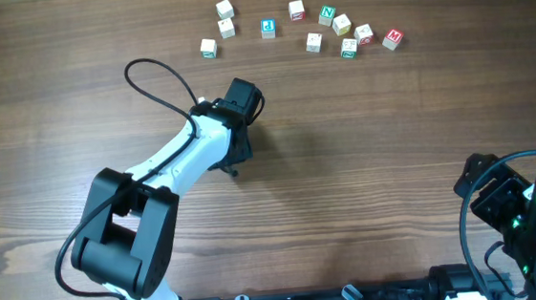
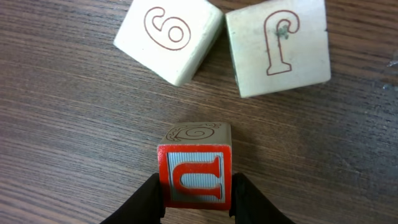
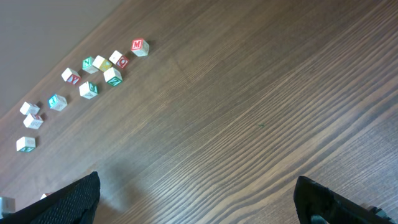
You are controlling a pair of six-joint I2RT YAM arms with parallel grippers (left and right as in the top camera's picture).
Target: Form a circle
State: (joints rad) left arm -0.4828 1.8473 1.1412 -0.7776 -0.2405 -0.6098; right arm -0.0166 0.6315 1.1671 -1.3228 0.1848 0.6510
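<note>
The left claw (image 2: 198,182) is seen pinching a red-framed block (image 2: 194,167) — one black finger (image 2: 148,200) is pressed against each side face. The face turned toward the wrist camera carries a red letter on a pale blue striped ground, which may be read as a u or an upturned n. A swirl is drawn in outline on the block's upper face. Whether the block is resting on the table (image 2: 68,124) or is held just over it cannot be told.

Just beyond the left claw two pale blocks are lying flat on the wood. A numbered block (image 2: 169,37) is marked in red outline with a 6 or a 9, and a j block (image 2: 277,46) is set to its right. These two are touching at one corner, and both are parted from the pinched block by a strip of bare wood. By these three pieces the task's tight group is made up, bunched close at the left claw; from overhead they are hidden under the left arm (image 1: 186,149).

From overhead, loose blocks (image 1: 313,42) with green, blue and red prints are seen scattered well beyond the left claw, toward the far edge of the table and off to its right.

The right claw (image 3: 196,180) is placed well apart from the left claw, at the near right corner — its fingers are spread wide, with bare wood between them.
</note>
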